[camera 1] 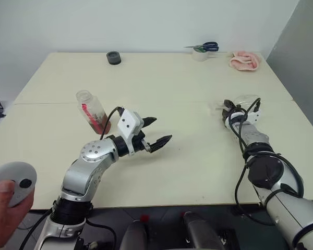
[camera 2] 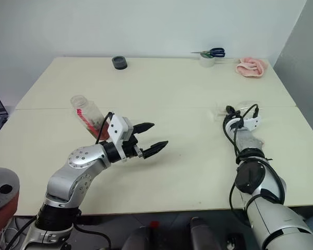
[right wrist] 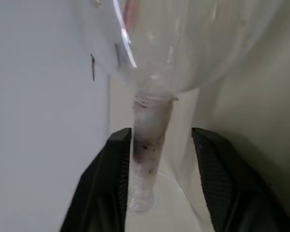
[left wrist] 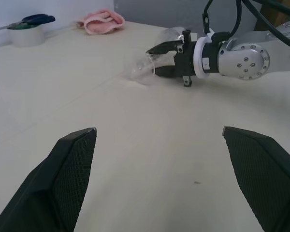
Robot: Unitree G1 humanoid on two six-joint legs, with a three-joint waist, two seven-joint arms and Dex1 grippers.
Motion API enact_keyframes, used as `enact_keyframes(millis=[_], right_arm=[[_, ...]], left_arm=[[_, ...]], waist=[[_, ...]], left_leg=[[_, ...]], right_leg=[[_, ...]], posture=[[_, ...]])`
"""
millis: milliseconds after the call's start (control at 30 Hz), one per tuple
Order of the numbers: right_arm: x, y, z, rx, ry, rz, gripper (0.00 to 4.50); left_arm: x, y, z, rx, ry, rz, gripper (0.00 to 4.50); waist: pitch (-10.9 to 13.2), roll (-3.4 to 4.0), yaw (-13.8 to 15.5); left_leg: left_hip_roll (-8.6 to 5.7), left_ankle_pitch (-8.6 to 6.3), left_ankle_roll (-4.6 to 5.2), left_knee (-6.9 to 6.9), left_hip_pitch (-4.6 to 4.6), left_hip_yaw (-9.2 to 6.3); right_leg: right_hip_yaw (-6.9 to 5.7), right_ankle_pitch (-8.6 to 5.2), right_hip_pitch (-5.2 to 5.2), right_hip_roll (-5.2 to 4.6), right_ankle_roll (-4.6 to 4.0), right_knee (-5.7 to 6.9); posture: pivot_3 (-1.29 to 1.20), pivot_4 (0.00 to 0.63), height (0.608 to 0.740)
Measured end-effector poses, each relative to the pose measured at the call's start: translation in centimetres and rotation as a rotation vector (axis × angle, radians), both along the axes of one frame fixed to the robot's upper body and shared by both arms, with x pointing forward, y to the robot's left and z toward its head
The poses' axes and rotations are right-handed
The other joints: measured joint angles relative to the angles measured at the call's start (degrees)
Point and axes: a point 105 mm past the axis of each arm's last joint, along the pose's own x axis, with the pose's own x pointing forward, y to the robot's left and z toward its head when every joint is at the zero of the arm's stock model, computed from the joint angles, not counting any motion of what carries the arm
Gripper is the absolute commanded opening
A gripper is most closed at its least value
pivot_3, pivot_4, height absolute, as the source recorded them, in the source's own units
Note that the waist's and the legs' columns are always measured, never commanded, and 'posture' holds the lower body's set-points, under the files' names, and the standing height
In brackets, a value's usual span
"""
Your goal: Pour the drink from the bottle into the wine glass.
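Note:
The wine glass (camera 1: 246, 99) lies on its side on the table at the right, bowl to the right and foot to the left. My right gripper (camera 1: 228, 107) reaches level across it, its fingers (right wrist: 111, 169) closing on the thin stem (right wrist: 150, 130) from both sides. The bottle (camera 1: 94, 112) stands upright and uncapped at the left, with a red label strip and a little reddish drink (camera 1: 102, 125) at its base. My left gripper (camera 1: 163, 130) hovers wide open just right of the bottle, empty and pointing toward the right arm.
A black tape roll (camera 1: 113, 57), a white tape roll with scissors (camera 1: 201, 52) and a pink cloth (camera 1: 244, 61) sit along the far edge. A person's hand with a grey controller (camera 1: 10, 185) is at the near left. A seam (camera 1: 172, 102) crosses the table.

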Motion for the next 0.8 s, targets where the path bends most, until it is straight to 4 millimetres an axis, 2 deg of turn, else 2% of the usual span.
enact_keyframes(millis=[100,200,300,367,433,500,567,600,667,767,800], right_arm=[[0.2,0.0,0.4,0.002,-0.004,-0.006,0.16],[0.2,0.0,0.5,-0.014,-0.006,-0.011,0.15],[0.5,1.0,1.4,-0.162,-0.045,0.040,0.15],[0.7,2.7,3.3,-0.334,-0.132,0.102,0.15],[0.5,4.6,6.0,-0.583,-0.272,0.152,0.15],[-1.0,7.8,9.0,-0.918,-0.476,0.200,0.15],[-2.8,11.1,9.8,-1.153,-0.605,0.237,0.15],[-3.5,12.5,9.4,-1.228,-0.641,0.259,0.15],[-5.0,15.1,7.3,-1.361,-0.693,0.307,0.15],[-6.9,17.4,3.2,-1.450,-0.706,0.385,0.15],[-7.3,17.8,2.4,-1.450,-0.701,0.395,0.15]], left_arm=[[0.0,0.0,0.4,0.001,-0.015,0.001,4.50],[0.0,0.1,0.5,0.004,-0.020,0.004,4.50],[0.0,0.8,0.3,0.016,-0.016,0.021,4.50],[-0.1,1.8,0.0,0.022,-0.005,0.051,4.50],[-0.3,2.7,-0.1,0.017,0.002,0.074,4.50],[-0.7,4.0,-0.2,0.017,0.010,0.100,4.50],[-1.2,5.1,-0.3,0.012,0.020,0.122,4.50],[-1.3,5.5,-0.5,0.008,0.030,0.131,4.50],[-1.8,6.1,-0.6,-0.023,0.051,0.144,4.50],[-2.4,7.5,-0.5,-0.071,0.072,0.183,4.50],[-2.5,8.0,-0.4,-0.079,0.076,0.199,4.50]], waist=[[-0.02,-0.03,0.00],[-0.02,-0.03,0.00],[0.02,0.02,-0.16],[0.09,0.15,-0.56],[0.12,0.19,-0.64],[0.11,0.20,-0.63],[0.10,0.20,-0.56],[0.10,0.20,-0.46],[0.09,0.18,0.00],[0.09,0.16,0.51],[0.09,0.16,0.57]], left_leg=[[0.00,0.00,0.00,0.02,0.08,0.00],[0.00,0.00,0.00,0.02,0.09,0.00],[0.00,0.00,0.00,0.00,0.02,0.05],[0.03,0.00,0.00,-0.04,-0.02,0.06],[0.07,0.00,-0.01,-0.10,-0.05,0.01],[0.09,-0.01,-0.02,-0.16,-0.06,-0.09],[0.09,-0.03,-0.06,-0.19,-0.07,-0.13],[0.09,-0.04,-0.08,-0.18,-0.07,-0.13],[0.06,-0.04,-0.08,-0.13,-0.07,-0.13],[-0.03,-0.04,-0.09,-0.05,-0.09,-0.13],[-0.05,-0.03,-0.10,-0.02,-0.09,-0.12]], right_leg=[[0.00,0.00,0.09,0.00,0.01,0.00],[0.00,-0.01,0.09,0.00,0.01,0.00],[0.07,0.00,-0.04,0.00,0.01,0.04],[0.08,0.00,-0.15,0.01,-0.01,0.09],[0.02,0.03,-0.20,0.02,-0.06,0.12],[-0.09,0.12,-0.21,0.02,-0.29,0.10],[-0.14,0.08,-0.21,0.00,-0.33,0.07],[-0.15,0.07,-0.20,-0.02,-0.34,0.08],[-0.15,0.06,-0.17,-0.06,-0.34,0.07],[-0.19,0.04,-0.14,-0.16,-0.30,0.07],[-0.18,0.03,-0.12,-0.19,-0.28,0.06]], posture=[[0.00,0.150,0.740],[0.00,0.150,0.740],[0.00,0.150,0.740],[0.00,0.150,0.740],[0.00,0.150,0.740],[0.00,0.150,0.740],[0.00,0.150,0.740],[0.00,0.150,0.740],[0.00,0.150,0.740],[0.00,0.150,0.740],[0.00,0.150,0.740]])
